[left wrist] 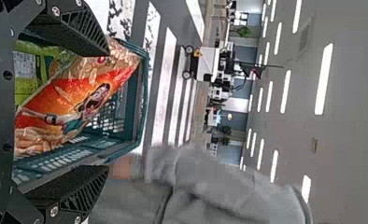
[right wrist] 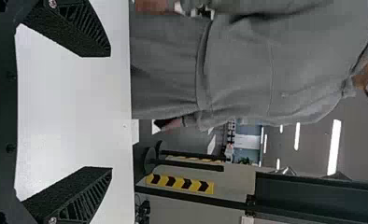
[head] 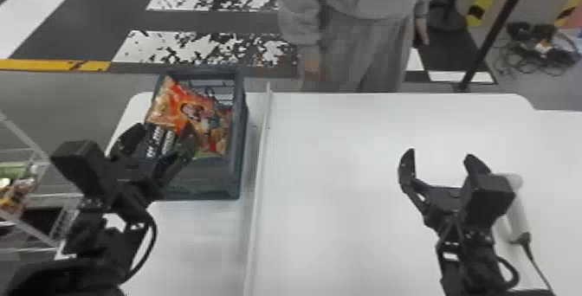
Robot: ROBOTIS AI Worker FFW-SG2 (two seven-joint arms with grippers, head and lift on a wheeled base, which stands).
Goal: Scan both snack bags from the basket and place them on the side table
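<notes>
My left gripper [head: 159,137] is over the near part of the dark basket [head: 241,143], its fingers spread apart. An orange snack bag [head: 190,111] leans in the basket just beyond the fingertips; a dark packet with white print [head: 155,141] shows between them. In the left wrist view the gripper [left wrist: 106,109] stands open toward the orange bag [left wrist: 74,100], and a green bag [left wrist: 25,74] lies beside it in the basket [left wrist: 142,102]. My right gripper [head: 439,159] stands open above the white table; in its wrist view the gripper [right wrist: 111,112] has nothing between its fingers.
A raised strip [head: 258,165] runs along the white table [head: 337,165] right of the basket. A white handheld device [head: 515,213] with a cable is beside the right arm. A wire rack [head: 34,195] with items stands at the left. A person stands beyond the table.
</notes>
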